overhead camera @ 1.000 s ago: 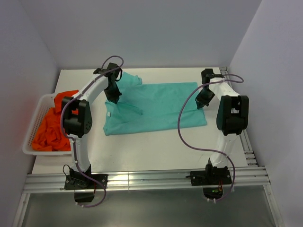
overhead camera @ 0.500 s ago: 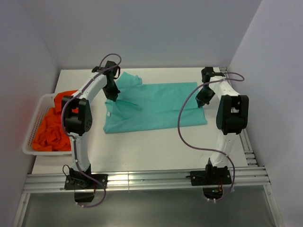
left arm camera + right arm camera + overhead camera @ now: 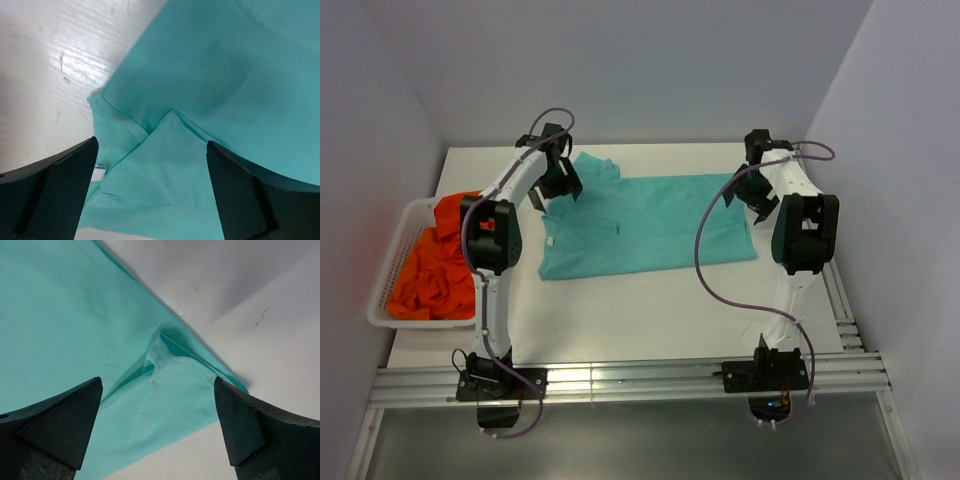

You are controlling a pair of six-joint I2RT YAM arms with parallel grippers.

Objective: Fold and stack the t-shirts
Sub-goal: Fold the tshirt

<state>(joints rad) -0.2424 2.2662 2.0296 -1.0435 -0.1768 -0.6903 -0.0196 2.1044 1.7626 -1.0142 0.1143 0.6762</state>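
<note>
A teal-green t-shirt (image 3: 650, 225) lies spread across the middle of the table, its back left part folded over itself. My left gripper (image 3: 562, 186) hangs open just above that folded left end. In the left wrist view the left gripper (image 3: 152, 175) holds nothing, with a folded cloth flap (image 3: 170, 150) and the small white label (image 3: 100, 171) below the gap. My right gripper (image 3: 752, 196) is open over the shirt's right edge. In the right wrist view the right gripper (image 3: 157, 410) is empty above a puckered hem corner (image 3: 165, 352). Orange-red t-shirts (image 3: 430, 265) are heaped at the left.
The white slatted basket (image 3: 392, 262) holding the orange-red heap stands at the table's left edge. White walls close in the back and both sides. A metal rail (image 3: 620, 380) with both arm bases runs along the near edge. Bare tabletop (image 3: 640, 310) lies in front of the shirt.
Both grippers were shut on the teal shirt's ends and have opened, letting the cloth drop flat. Both have drawn slightly back toward the far wall.
</note>
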